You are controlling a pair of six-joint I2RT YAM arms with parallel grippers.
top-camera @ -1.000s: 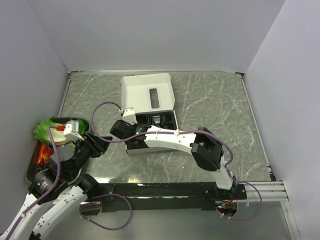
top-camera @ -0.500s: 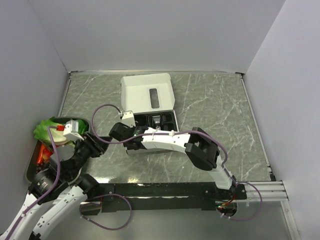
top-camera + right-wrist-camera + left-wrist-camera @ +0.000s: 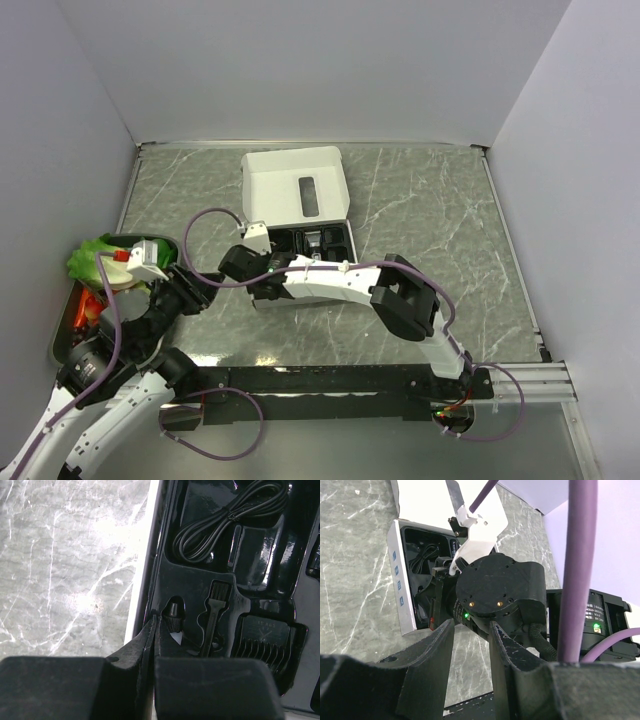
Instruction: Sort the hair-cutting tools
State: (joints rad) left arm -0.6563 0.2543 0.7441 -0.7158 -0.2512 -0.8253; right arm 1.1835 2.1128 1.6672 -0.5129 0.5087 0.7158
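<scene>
Two arms are over the grey marble-patterned table (image 3: 420,210), and one white cardboard box (image 3: 285,180) sits on it with its lid open toward the far wall. The box holds one glossy black moulded insert (image 3: 260,545).

From the right wrist view I count four tools, each in its own recess:
- One short black cord (image 3: 225,522), coiled in the upper pocket.
- One small black brush (image 3: 212,615), lying below the cord.
- One black plastic comb attachment (image 3: 262,640), just beside the brush on its right.
- One small round-capped black piece (image 3: 172,612), near the insert's left edge.

The view from above shows more dark shapes in the insert, too small for me to name.

The right hand (image 3: 153,617) has its two fingers pressed flat together with nothing between them. The tips are at the insert's left rim, just beside the capped piece, and I cannot tell whether they touch it.

The left hand (image 3: 469,630) hangs off the box's near-left corner. Its fingers are partly apart and empty, and they point at the right arm's wrist.

One metal tray (image 3: 58,345) sits at the table's left edge. It holds a green leafy lump (image 3: 95,258) and some orange bits.
</scene>
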